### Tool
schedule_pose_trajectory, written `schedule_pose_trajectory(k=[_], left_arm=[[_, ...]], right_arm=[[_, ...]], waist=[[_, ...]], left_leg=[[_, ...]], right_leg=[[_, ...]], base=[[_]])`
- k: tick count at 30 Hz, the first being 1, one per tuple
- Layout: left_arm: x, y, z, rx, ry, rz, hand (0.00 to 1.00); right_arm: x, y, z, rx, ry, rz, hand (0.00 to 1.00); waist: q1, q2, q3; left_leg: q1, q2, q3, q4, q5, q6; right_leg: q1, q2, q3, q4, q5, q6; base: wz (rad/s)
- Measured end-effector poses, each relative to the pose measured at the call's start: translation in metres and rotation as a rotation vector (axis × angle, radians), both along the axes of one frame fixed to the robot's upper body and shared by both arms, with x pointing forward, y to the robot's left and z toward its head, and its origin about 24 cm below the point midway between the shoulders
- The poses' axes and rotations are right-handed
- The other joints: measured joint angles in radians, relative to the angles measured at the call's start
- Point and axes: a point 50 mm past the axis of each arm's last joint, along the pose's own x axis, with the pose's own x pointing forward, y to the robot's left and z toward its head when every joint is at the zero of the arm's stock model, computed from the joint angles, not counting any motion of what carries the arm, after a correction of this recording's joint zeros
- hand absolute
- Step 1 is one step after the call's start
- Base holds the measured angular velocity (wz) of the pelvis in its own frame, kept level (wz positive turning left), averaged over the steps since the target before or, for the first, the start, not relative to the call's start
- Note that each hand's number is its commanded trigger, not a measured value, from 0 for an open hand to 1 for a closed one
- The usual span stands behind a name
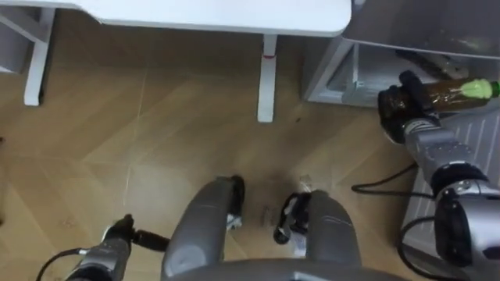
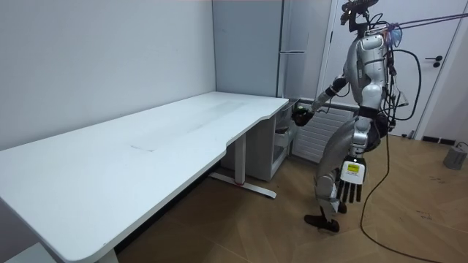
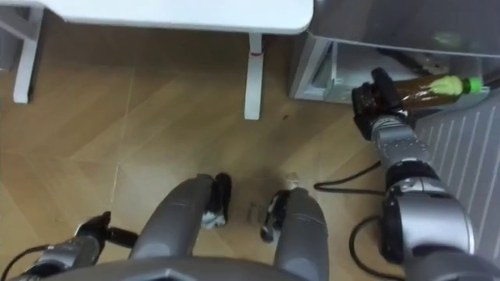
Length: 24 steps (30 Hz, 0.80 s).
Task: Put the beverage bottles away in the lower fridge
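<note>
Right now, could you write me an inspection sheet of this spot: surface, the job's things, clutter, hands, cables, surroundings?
Surface: white table, nothing seen on it; wooden floor.
Job's things: bottle of brown drink with a green cap, held at the open lower fridge.
Clutter: small grey item on the floor, too small to tell.
Hands: right hand curled round the bottle; left hand hangs open by the leg.
Cables: none but the robot's own.
Surroundings: robot stands in front of the fridge, by the table end; door behind.
</note>
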Motion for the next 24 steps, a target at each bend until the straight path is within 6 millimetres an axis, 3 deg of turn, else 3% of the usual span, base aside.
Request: schedule_pose_trajectory(k=[8,12,18,20,24], left_arm=[[0.006,0.001,0.003,0.034,-0.039,0.004,0.00],[0.010,0.003,0.005,0.036,-0.060,0.001,0.00],[0.009,0.006,0.006,0.054,-0.064,0.011,0.00],[0.010,0.006,0.007,0.056,-0.068,0.010,0.00],[0.008,0.009,0.007,0.062,-0.069,0.020,0.00]], right_arm=[[0.018,0.001,0.019,-0.019,-0.041,0.017,1.00],[0.028,-0.001,0.033,-0.032,-0.079,0.019,1.00],[0.047,-0.005,0.061,-0.051,-0.126,0.007,1.00],[0.056,-0.008,0.081,-0.075,-0.170,0.005,1.00],[0.059,-0.009,0.089,-0.091,-0.161,-0.001,1.00]], waist=[[0.017,-0.008,-0.0013],[0.017,-0.008,-0.0016],[0.013,-0.007,-0.0020],[0.014,-0.007,-0.0019],[0.015,-0.008,-0.0016]], left_leg=[[-0.119,0.018,-0.016,0.110,-0.022,-0.020],[-0.164,0.024,-0.018,0.159,-0.036,-0.021],[-0.205,0.022,-0.015,0.183,-0.040,-0.022],[-0.215,0.016,-0.007,0.188,-0.041,-0.022],[-0.215,0.015,0.003,0.199,-0.046,-0.017]], right_leg=[[-0.100,-0.001,-0.015,0.092,-0.020,-0.032],[-0.142,0.001,-0.013,0.135,-0.035,-0.035],[-0.185,-0.007,-0.009,0.171,-0.046,-0.040],[-0.203,-0.016,0.000,0.187,-0.049,-0.045],[-0.210,-0.028,0.004,0.208,-0.060,-0.055]], base=[[0.02],[-0.01],[0.02],[0.00],[0.01]])
